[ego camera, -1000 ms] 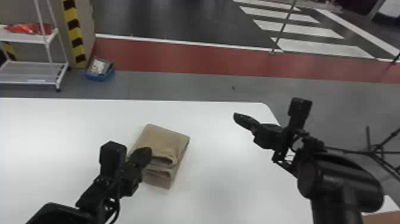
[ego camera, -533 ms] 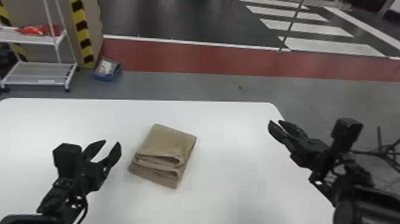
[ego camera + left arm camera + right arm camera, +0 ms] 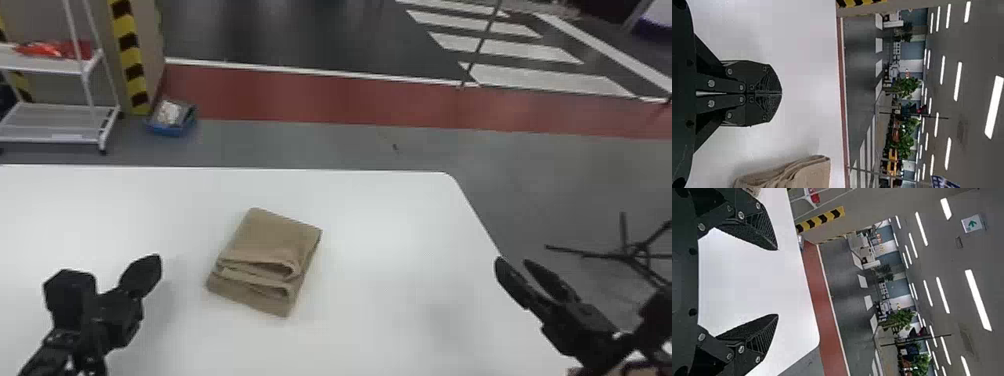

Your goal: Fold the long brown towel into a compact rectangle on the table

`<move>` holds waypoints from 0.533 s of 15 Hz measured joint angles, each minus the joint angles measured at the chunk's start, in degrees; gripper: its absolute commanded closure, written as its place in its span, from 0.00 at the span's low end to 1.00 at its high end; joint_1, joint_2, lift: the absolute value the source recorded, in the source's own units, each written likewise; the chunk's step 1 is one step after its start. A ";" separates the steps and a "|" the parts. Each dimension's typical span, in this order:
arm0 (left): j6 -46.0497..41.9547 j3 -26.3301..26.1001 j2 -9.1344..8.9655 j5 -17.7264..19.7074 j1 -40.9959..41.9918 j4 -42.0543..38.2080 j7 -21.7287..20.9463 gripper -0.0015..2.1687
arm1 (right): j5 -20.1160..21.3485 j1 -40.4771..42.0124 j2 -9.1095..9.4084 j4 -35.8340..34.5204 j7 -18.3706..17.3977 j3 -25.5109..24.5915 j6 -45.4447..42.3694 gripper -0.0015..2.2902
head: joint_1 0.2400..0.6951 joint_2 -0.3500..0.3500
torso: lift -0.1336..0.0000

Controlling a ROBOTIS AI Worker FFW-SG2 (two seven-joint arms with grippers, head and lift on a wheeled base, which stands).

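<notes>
Two fingers of my left gripper [image 3: 159,259] are pressed together, tip to tip, at nine o'clock from the brown towel [image 3: 275,240]. The towel lies on the white table [image 3: 385,235], folded into a compact packet which is turned a little, and its layered edges look to about six o'clock. At three o'clock from it, well apart, I have my right gripper [image 3: 514,263] with fingers spread. At eleven o'clock, beyond the table, a blue bin [image 3: 170,130] stands on the floor [image 3: 320,145].

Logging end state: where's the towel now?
Head view: the folded brown towel lies on the white table, just right of the left tool.
</notes>
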 measured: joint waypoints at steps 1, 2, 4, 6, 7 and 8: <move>-0.56 -0.45 0.00 -0.21 0.16 0.21 -0.36 0.66 | -0.65 0.54 0.03 -0.66 0.66 -0.66 0.41 0.14 | 1.00 0.11 | 0.58; -1.33 -1.07 -0.01 -0.38 0.21 0.62 -0.47 0.66 | -0.93 0.94 0.04 -1.18 1.15 -0.95 0.40 0.14 | 1.00 0.09 | 0.58; -2.69 -2.14 -0.22 -0.60 0.23 1.45 -0.74 0.66 | -1.01 1.26 0.04 -1.47 1.60 -1.14 0.30 0.14 | 1.00 0.07 | 0.58; -3.25 -3.74 -0.57 -0.79 0.08 2.32 -0.08 0.66 | -1.07 1.41 0.04 -1.52 2.15 -1.14 0.46 0.14 | 1.00 0.04 | 0.58; -3.76 -4.70 -0.77 -0.83 -0.27 2.97 0.34 0.66 | -1.27 1.45 0.04 -1.56 2.43 -1.14 0.45 0.14 | 1.00 0.04 | 0.58; -4.57 -5.62 -1.03 -0.86 -0.71 3.89 0.69 0.66 | -1.58 1.46 0.04 -1.56 2.60 -1.16 0.31 0.14 | 1.00 0.03 | 0.58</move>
